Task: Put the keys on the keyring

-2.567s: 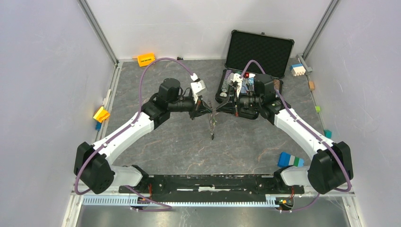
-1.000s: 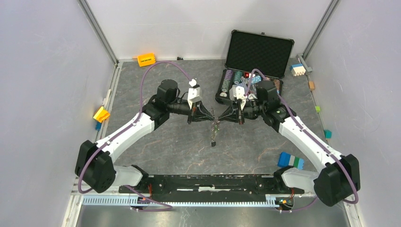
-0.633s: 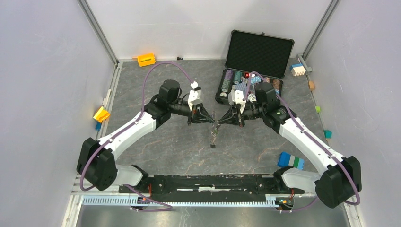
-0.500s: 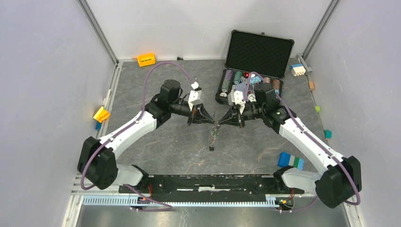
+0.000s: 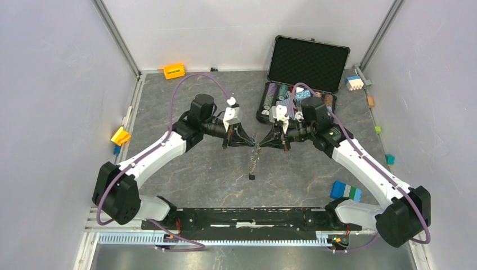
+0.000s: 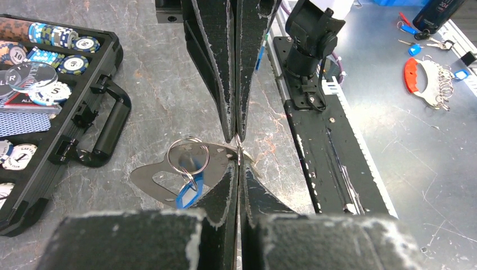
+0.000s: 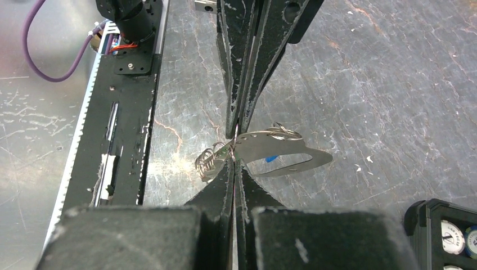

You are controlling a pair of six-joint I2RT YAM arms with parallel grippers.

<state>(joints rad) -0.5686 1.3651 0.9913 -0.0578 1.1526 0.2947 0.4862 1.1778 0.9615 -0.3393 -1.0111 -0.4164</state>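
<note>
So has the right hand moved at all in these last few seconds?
Yes. The right hand has slid slightly away from the black case, toward the base rail.

In the middle of the top view, the left gripper and the right gripper met tip to tip above the bench, with the keyring hanging just below them and the case behind at upper right.

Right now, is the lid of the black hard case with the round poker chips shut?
No, the black hard case stands with its lid raised, and the rows of poker chips inside show.
</note>
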